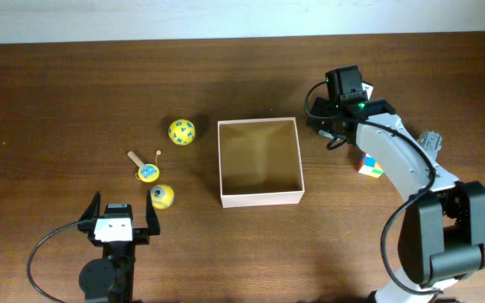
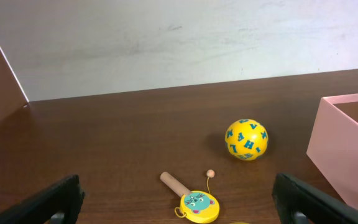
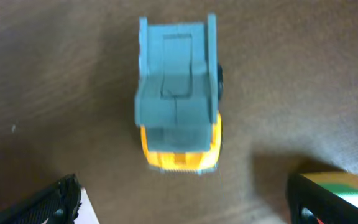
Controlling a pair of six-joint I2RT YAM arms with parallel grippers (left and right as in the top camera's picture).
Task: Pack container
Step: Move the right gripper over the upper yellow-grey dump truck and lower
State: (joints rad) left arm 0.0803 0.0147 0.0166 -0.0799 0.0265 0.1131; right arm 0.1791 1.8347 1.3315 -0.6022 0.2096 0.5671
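The container (image 1: 261,199) sits open near the middle of the table (image 1: 74,93), tan floor bare, so by the look of it nothing is packed yet and the work is at its first pick. In the left wrist view its pinkish wall (image 2: 347,162) shows at the edge.

Just off the container's right-arm side, by its far corner, the right gripper (image 3: 182,198) hangs above a toy truck (image 3: 179,99) with a grey-blue bed and yellow cab. Its fingers (image 3: 51,202) stand wide apart and hold nothing. The overhead view hides the truck under the arm. A colour cube (image 1: 370,165) lies a little nearer on that same side of the container, partly under the arm.

On the container's left-arm side lie a lettered yellow ball (image 1: 182,132), a small cat-face rattle (image 1: 147,172) and another yellow toy (image 1: 162,197). Further out on that side, the left gripper (image 1: 125,205) waits with its fingers spread and empty.

The truck seems the chosen piece. The next move likely calls for the right gripper to come down and forward until the jaws straddle the truck's narrow sides. It would then close, lift clear of the container's wall and let go inside
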